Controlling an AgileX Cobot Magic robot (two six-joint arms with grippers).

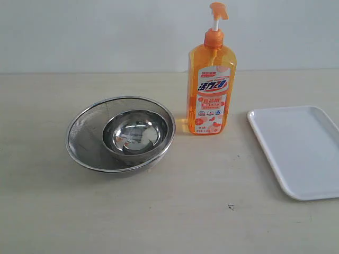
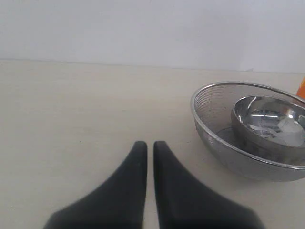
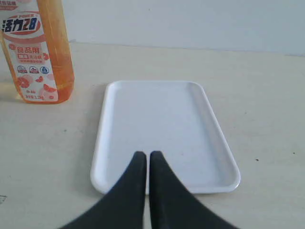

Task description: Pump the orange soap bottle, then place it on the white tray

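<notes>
Closed and empty, the right hand [image 3: 147,155] faces the white tray [image 1: 296,153] at three o'clock, the left hand [image 2: 148,146] likewise by the steel bowls [image 1: 121,135] at nine, while the orange soap bottle [image 1: 211,100] stands upright at twelve, pump head [image 1: 218,10] raised, seemingly ready for pressing.

The white tray [image 1: 296,153] is running off the exterior view's right edge, one corner lost; the orange soap bottle [image 3: 40,52] is getting cropped in the right wrist view (pump and shoulders gone past the frame); the right gripper [image 3: 145,155] is covering a stretch of the tray's near rim, its finger bases blurring out; in the left wrist view the bottle is showing only as an orange sliver; the mesh bowl [image 2: 214,138] is being clipped there too; the label [image 1: 212,98] is carrying print too small to read.
</notes>
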